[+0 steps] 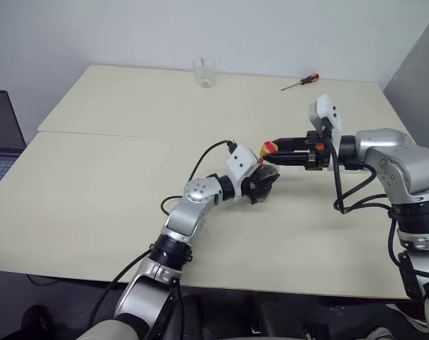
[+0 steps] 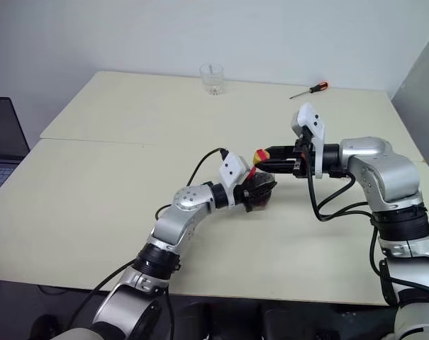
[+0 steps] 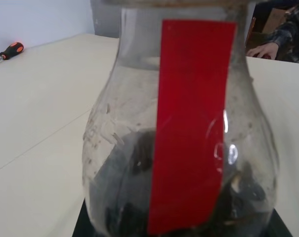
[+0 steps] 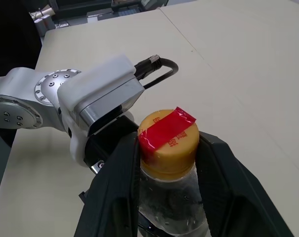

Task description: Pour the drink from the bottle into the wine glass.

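Bottle point(image 1: 265, 175) sits near the middle of the cream table point(image 1: 93, 205) in the head views, its rounded body clamped in the left gripper point(image 1: 262, 185), whose fingers are closed on it from about seven o'clock. The right gripper point(image 1: 279, 151) reaches in from three o'clock, its two black fingers pinched on the yellow-and-red cap point(image 1: 269, 148). A clear tumbler point(image 1: 204, 72) stands at twelve o'clock by the far edge, and a screwdriver point(image 1: 301, 82) lies at about one o'clock.

The left wrist view looks straight at the bottle's clear belly, with the red label strip point(image 3: 191, 123) down its front and the dark drink point(image 3: 124, 197) pooled low inside.

In the right wrist view, the cap lies squarely between the fingers point(image 4: 117, 187), both pressing its sides.
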### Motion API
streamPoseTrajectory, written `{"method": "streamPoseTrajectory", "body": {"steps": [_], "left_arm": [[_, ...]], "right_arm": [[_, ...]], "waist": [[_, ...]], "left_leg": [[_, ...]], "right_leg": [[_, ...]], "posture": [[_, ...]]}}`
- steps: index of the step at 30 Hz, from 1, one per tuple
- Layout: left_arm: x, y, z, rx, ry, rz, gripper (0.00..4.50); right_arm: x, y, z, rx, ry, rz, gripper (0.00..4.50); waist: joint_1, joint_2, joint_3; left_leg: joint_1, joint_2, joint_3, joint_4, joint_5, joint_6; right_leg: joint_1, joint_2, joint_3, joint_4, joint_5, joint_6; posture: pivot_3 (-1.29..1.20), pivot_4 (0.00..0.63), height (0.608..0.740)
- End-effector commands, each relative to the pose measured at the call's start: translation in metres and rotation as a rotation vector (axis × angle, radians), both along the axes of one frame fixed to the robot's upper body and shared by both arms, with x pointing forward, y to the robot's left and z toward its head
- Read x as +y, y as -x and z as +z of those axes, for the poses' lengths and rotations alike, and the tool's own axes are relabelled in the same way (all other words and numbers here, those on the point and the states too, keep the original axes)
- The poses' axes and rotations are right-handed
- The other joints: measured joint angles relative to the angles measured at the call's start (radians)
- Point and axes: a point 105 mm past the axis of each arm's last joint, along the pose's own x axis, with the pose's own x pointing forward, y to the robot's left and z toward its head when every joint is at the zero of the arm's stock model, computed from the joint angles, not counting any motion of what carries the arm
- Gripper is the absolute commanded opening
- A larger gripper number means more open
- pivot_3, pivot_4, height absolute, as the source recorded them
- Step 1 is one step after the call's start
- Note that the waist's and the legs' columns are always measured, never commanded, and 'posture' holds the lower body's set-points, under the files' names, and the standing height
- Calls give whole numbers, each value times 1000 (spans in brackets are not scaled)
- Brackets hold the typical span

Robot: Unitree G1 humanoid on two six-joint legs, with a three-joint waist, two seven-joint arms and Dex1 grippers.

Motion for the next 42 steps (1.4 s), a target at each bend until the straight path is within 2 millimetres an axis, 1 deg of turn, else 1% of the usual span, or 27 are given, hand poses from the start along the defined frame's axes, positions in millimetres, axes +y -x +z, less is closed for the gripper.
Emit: {"method": "streamPoseTrajectory", "body": {"steps": [1, 2, 4, 5, 9, 10, 13, 15, 16, 17, 18, 19, 21, 24, 27, 28, 30, 33, 35, 39, 42], "left_arm": [[-7, 5, 21, -57, 47, -41, 1293], [-8, 5, 21, -55, 47, -48, 1293], [-10, 6, 22, -55, 47, -65, 1259], [-12, 7, 21, -56, 45, -78, 1247], [-17, 10, 21, -53, 39, -119, 1241], [-17, 10, 20, -51, 39, -123, 1241], [-16, 9, 19, -37, 41, -129, 1241], [-15, 9, 16, -35, 33, -144, 1241], [-14, 8, 16, -34, 31, -153, 1241], [-12, 6, 16, -34, 29, -164, 1241], [-10, 5, 16, -34, 28, -177, 1240], [-8, 3, 17, -36, 27, -201, 1240], [-3, -1, 19, -20, 30, -248, 1209], [-1, -7, 20, -15, 18, -319, 1188], [-3, -11, 23, -22, 16, -370, 1186], [-5, -12, 26, -23, 19, -390, 1185], [-9, -14, 29, -26, 24, -414, 1166], [-14, -14, 27, -40, 2, -453, 1152], [-15, -14, 27, -46, -4, -462, 1151], [-19, -18, 28, -62, -23, -444, 1151], [-19, -18, 26, -64, -31, -448, 1150]], "right_arm": [[-4, 19, 30, -66, -87, 28, 1641], [-6, 24, 31, -64, -92, 26, 2027], [-9, 31, 32, -60, -103, 14, 2577], [-12, 33, 32, -62, -109, -5, 2982], [-30, 39, 31, -86, -112, -117, 4340], [-35, 40, 29, -89, -99, -144, 4500], [-54, 42, 30, -97, -124, -253, 4500], [-67, 48, 35, -118, -147, -343, 4500], [-71, 52, 36, -135, -150, -390, 4500], [-71, 56, 38, -155, -149, -427, 4500], [-67, 61, 39, -172, -155, -454, 4500], [-59, 66, 40, -183, -170, -465, 4500], [-40, 76, 34, -183, -184, -466, 4500], [-13, 80, 20, -163, -224, -523, 4500], [8, 81, 20, -161, -291, -587, 4500], [12, 79, 20, -163, -300, -630, 4500], [12, 74, 20, -165, -313, -728, 4500], [4, 67, 19, -155, -347, -868, 4500], [4, 65, 21, -152, -364, -908, 4500], [14, 63, 19, -100, -411, -946, 4500], [17, 62, 20, -88, -424, -966, 4500]], "waist": [[0, 0, 0], [1, 0, 0], [1, 0, 0], [1, 0, 0], [1, 0, 0], [1, 0, 0], [0, 0, 0], [0, 0, 0], [1, 0, 0], [1, 0, 0], [0, 1, 0], [-3, 1, 0], [-6, 1, 0], [-4, 1, 0], [-4, 1, 0], [-4, 1, 0], [-3, 1, 0], [1, 1, 0], [0, 1, 0], [-2, 1, 0], [-3, 1, 0]], "left_leg": [[0, 0, 0, 0, 0, 0], [0, 0, 0, 0, 0, 0], [0, 0, 0, 0, 0, 0], [0, 0, -1, 0, 0, 0], [0, -1, -2, 0, 0, 0], [0, -1, -2, 0, 0, 0], [0, -2, -3, 1, 0, 0], [0, -2, -4, 1, 0, 0], [1, -3, -4, 1, 0, 0], [1, -3, -5, 1, 0, 0], [0, -3, -5, 0, 0, 0], [1, -3, -5, 0, 0, 0], [1, -3, -6, 0, 0, 0], [1, -3, -8, 0, 0, 0], [1, -3, -7, 0, 0, 1], [0, -4, -7, 0, 0, 1], [0, -5, -7, 1, 0, 1], [-2, -9, -7, 0, 1, 1], [-2, -10, -7, 0, 1, 1], [-2, -11, -8, 0, 1, 1], [-2, -10, -9, 0, 1, 2]], "right_leg": [[0, 0, 0, 0, 0, 0], [0, 0, 0, 0, 0, 0], [0, -1, 0, 0, 0, 0], [0, -1, 0, 0, 0, 0], [1, 0, -1, 0, -1, 1], [1, 0, -1, 0, -1, 1], [1, -1, -1, 0, -2, 4], [1, -1, 0, 1, -2, 4], [1, -1, 0, 1, -2, 4], [2, -1, -1, 1, -2, 4], [2, -1, -1, 1, -2, 4], [1, -1, -1, 1, -2, 4], [1, 0, 0, 1, -2, 4], [2, 3, -1, 1, -2, 4], [1, 2, -1, 1, -2, 4], [2, 2, -1, 1, -2, 4], [1, 1, 0, 1, -2, 4], [1, -3, -2, 0, -3, 5], [1, -4, -1, 0, -3, 5], [1, -4, -1, 0, -3, 6], [1, -4, -1, 1, -3, 6]], "posture": [[0, 150, 740], [0, 150, 740], [0, 150, 740], [0, 150, 740], [0, 150, 740], [0, 150, 740], [0, 150, 740], [0, 150, 740], [0, 150, 740], [0, 150, 740], [0, 150, 740], [0, 150, 740], [0, 150, 740], [0, 150, 740], [0, 150, 740], [0, 150, 740], [0, 150, 740], [0, 150, 740], [0, 150, 740], [0, 150, 740], [0, 150, 740]]}}
